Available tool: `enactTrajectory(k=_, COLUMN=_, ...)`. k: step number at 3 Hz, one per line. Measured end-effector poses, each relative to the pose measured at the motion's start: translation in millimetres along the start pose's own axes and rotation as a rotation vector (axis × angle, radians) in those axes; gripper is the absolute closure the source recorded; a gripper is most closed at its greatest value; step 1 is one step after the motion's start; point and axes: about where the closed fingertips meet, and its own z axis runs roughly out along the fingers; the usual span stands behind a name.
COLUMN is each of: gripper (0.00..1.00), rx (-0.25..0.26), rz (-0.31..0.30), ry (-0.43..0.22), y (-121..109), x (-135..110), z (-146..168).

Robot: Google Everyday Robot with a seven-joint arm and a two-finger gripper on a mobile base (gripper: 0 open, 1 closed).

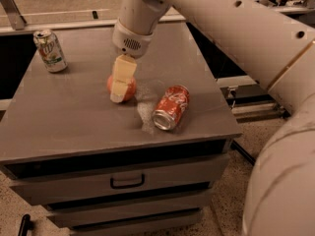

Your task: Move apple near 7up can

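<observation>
Mid-table, gripper [121, 82] sat over apple [131, 88], couldn't tell if clamped; loose hold could've rolled it right into Coke can [171, 108].

**Grey drawer cabinet and the objects on its top**

The cabinet top [74, 122] carries the 7up can [50, 51], upright at the far left; the apple [131, 88] near the middle; and a red Coca-Cola can [171, 107] lying on its side just right of the apple. The gripper [120, 82] is at the apple.
</observation>
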Motion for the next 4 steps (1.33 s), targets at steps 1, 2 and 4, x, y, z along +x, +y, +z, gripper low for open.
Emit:
enactTrajectory(k=1, gripper=0.03, rx=0.028, rz=-0.011, ry=0.024, y=1, x=11, z=7)
enactTrajectory(k=2, gripper=0.17, rx=0.043, rz=-0.013, ry=0.031, y=0, x=22, z=14)
enactTrajectory(k=4, gripper=0.72, rx=-0.061, rz=0.063, ry=0.005, y=1, x=15, z=30)
